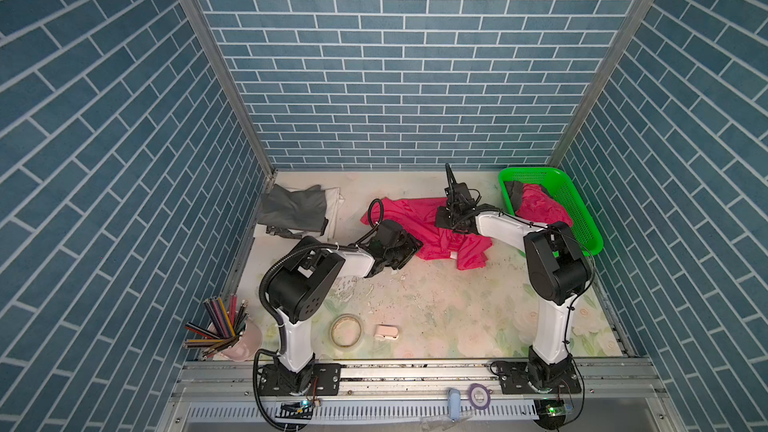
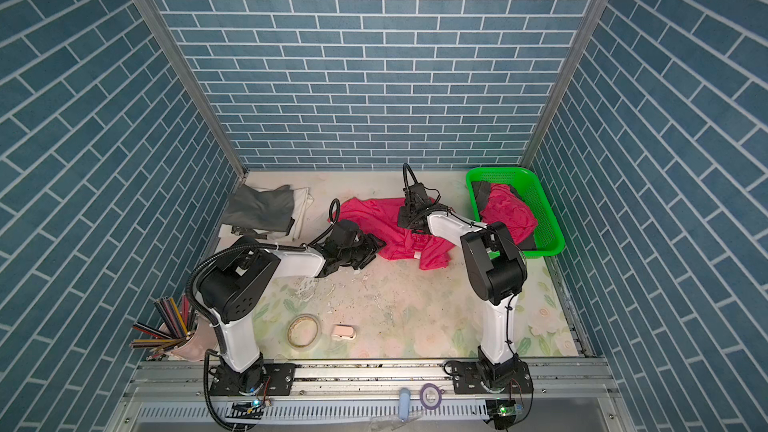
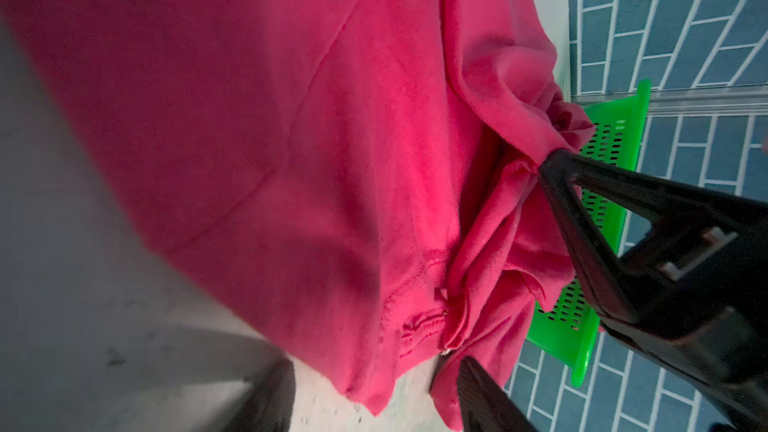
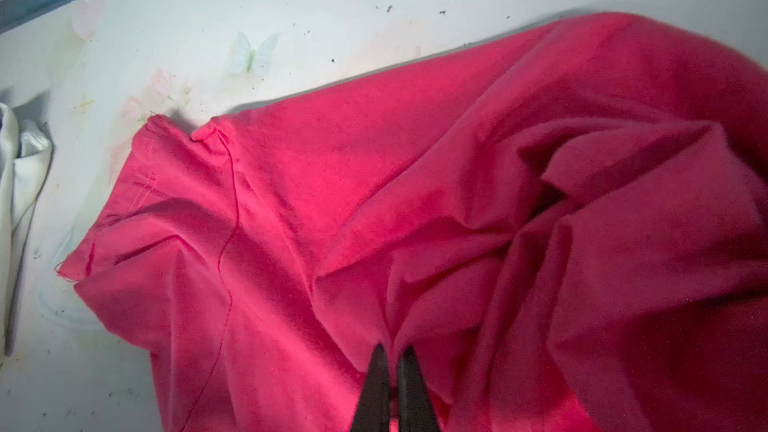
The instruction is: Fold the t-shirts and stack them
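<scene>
Crumpled magenta cloth t-shirt [image 1: 407,210] lies just beside the green plastic mesh basket [image 1: 579,209]; right pincer [image 4: 392,361] pinches it tight, probably for spreading, while left pincer [image 3: 505,263] gapes around its bunched hem

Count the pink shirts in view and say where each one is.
2. One pink shirt lies crumpled mid-table between the arms. The second shirt sits in the green basket beside dark cloth. More may be buried underneath.
</scene>
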You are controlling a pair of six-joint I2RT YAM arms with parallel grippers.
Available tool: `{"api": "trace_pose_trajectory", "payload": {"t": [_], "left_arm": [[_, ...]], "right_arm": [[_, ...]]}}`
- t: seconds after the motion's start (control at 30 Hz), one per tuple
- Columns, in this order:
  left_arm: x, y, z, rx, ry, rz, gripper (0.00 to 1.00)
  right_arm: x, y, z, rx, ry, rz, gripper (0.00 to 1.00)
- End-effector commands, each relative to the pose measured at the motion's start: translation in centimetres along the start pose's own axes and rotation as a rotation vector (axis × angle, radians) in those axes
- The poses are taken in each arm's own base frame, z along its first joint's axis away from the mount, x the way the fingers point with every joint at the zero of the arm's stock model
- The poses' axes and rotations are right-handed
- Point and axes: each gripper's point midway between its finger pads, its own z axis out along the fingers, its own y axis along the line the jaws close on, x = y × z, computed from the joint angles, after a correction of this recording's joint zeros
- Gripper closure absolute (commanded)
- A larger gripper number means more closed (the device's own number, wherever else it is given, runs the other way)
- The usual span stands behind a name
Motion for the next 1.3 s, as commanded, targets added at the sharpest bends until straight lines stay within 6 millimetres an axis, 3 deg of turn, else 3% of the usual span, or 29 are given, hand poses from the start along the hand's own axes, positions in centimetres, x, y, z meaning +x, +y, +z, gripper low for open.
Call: {"api": "trace_pose_trajectory", "payload": {"t": [0.0, 0.07, 0.27, 0.43, 0.57, 0.7, 0.9, 1.0, 1.07, 1.13, 1.2, 1.27], "left_arm": [[0.2, 4.8, 1.2, -0.17, -0.02, -0.001, 0.38], [0.2, 5.3, 1.6, -0.179, -0.02, 0.004, 0.45], [0.1, 5.0, 3.1, -0.145, 0.011, 0.109, 1.0], [-1.5, 2.4, 0.8, -0.089, -0.031, 0.198, 1.0], [-5.1, -1.9, -5.1, -0.126, -0.184, 0.351, 1.0], [-8.7, -4.6, -11.8, -0.113, -0.336, 0.396, 1.0], [-11.8, -6.0, -20.6, -0.103, -0.492, 0.42, 1.0], [-12.9, -7.4, -25.6, -0.056, -0.599, 0.422, 1.0], [-13.9, -8.3, -28.6, -0.023, -0.673, 0.413, 1.0], [-15.4, -8.9, -30.7, -0.018, -0.736, 0.408, 1.0], [-17.1, -8.8, -31.3, -0.034, -0.762, 0.395, 1.0], [-18.7, -8.4, -30.4, -0.044, -0.767, 0.382, 1.0]], "right_arm": [[-2.7, 1.1, -2.2, -0.061, -0.071, -0.005, 1.0], [-3.2, 1.1, -2.7, -0.068, -0.083, -0.006, 1.0], [-4.7, 0.8, -4.0, -0.09, -0.112, -0.011, 1.0], [-7.2, 0.7, -7.2, -0.115, -0.169, -0.025, 1.0], [-10.6, 0.5, -12.9, -0.15, -0.296, -0.039, 1.0], [-13.1, 1.3, -19.2, -0.185, -0.427, -0.08, 1.0], [-13.8, 2.5, -28.6, -0.235, -0.572, -0.123, 1.0], [-13.9, 2.6, -31.9, -0.234, -0.632, -0.136, 1.0], [-14.5, 2.4, -32.7, -0.222, -0.645, -0.141, 1.0], [-15.5, 1.2, -31.5, -0.186, -0.623, -0.122, 1.0], [-16.6, -0.6, -29.2, -0.161, -0.588, -0.082, 1.0], [-17.5, -2.0, -25.9, -0.157, -0.535, -0.05, 1.0]]}}
